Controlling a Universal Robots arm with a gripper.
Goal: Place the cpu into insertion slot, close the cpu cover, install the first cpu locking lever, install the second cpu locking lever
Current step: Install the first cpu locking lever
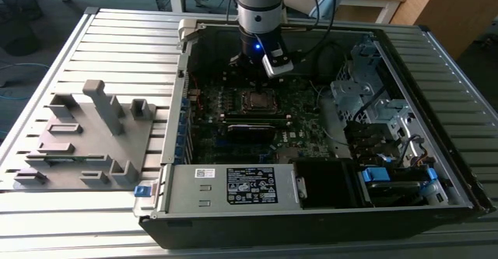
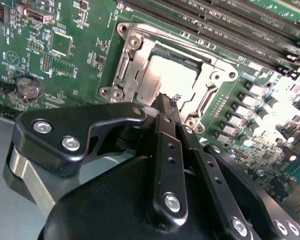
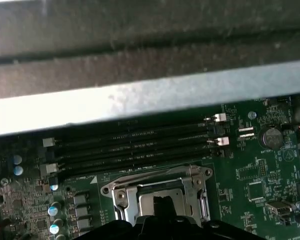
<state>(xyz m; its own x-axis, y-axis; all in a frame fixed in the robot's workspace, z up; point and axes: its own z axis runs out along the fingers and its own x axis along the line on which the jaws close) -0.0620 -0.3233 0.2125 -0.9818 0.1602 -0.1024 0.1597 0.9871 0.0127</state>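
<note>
You have one case point(image 1: 435, 171) with one board point(image 1: 311, 139) in it, one arm point(image 1: 259, 8), and one cpu point(image 2: 165, 80) under one cover point(image 2: 132, 60). Beside the cover you can count four memory slots point(image 3: 135, 145) and one coin cell point(image 3: 271, 137). Beside the case, on the exterior view's left, stands one grey fixture point(image 1: 86, 136).

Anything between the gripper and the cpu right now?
Nothing: in the second wrist view the gripper tips sit at the edge of the cpu, framed by the cpu cover.
</note>
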